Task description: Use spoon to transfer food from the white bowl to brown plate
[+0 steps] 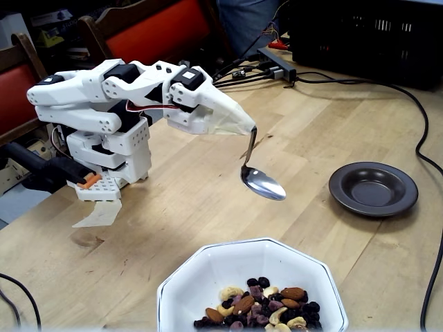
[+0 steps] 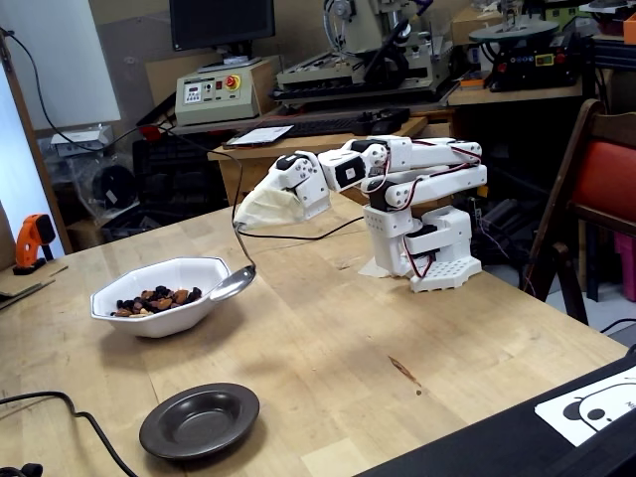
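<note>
My gripper (image 1: pixel 243 126) (image 2: pixel 245 220) is wrapped in pale tape and shut on the handle of the silver spoon (image 1: pixel 262 183) (image 2: pixel 232 285). The spoon hangs down, its empty oval end in the air between arm and white bowl (image 1: pixel 208 273) (image 2: pixel 204 274). In one fixed view the spoon end sits just at the bowl's right rim. The food (image 1: pixel 259 310) (image 2: pixel 154 298), almonds, cashews and dark berries, lies in the bowl. The brown plate (image 1: pixel 373 188) (image 2: pixel 199 419) is empty on the wooden table.
The white arm base (image 1: pixel 104 162) (image 2: pixel 429 248) stands on the table. Black cables (image 1: pixel 415 131) run near the plate. A cable (image 2: pixel 60 407) lies by the front-left table edge. A red-seated chair (image 2: pixel 596 189) stands off the table's right side.
</note>
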### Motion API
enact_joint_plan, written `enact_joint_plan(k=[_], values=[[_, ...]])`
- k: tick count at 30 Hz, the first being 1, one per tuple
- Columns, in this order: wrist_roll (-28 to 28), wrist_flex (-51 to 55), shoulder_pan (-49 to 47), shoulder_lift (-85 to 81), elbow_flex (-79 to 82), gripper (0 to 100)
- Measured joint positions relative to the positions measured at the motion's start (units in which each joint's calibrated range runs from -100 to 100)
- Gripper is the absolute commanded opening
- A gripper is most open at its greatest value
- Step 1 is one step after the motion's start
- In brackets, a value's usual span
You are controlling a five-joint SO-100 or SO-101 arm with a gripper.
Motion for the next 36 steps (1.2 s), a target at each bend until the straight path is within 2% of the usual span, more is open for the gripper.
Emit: enact_joint_plan(k=[7, 22, 36], values=[[0.0, 0.0, 0.0, 2.9, -6.0, 3], [0.0, 0.0, 0.0, 28.3, -31.7, 3], [0.0, 0.0, 0.0, 41.3, -43.9, 3]])
